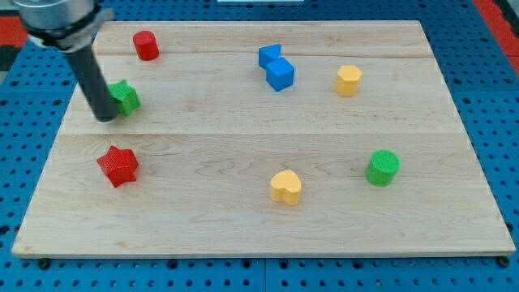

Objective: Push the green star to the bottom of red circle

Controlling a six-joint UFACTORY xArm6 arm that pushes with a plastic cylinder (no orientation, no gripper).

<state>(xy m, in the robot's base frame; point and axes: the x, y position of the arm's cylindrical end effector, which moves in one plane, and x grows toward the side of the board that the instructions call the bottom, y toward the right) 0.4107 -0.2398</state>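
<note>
Jaws are not part of this rig; your arm ends in a plain dark rod, and my tip sits on the wooden board pressed against the green star, at about 8 o'clock from it. You will find that green star near the view's left edge, with the red circle near it at about 1 o'clock, close to the board's top edge. At 6 o'clock from the green star, well apart, lies a red star. Look toward 3 o'clock for two blue blocks touching each other, then a yellow hexagon beyond them. Lower down you have a yellow heart and a green cylinder.
</note>
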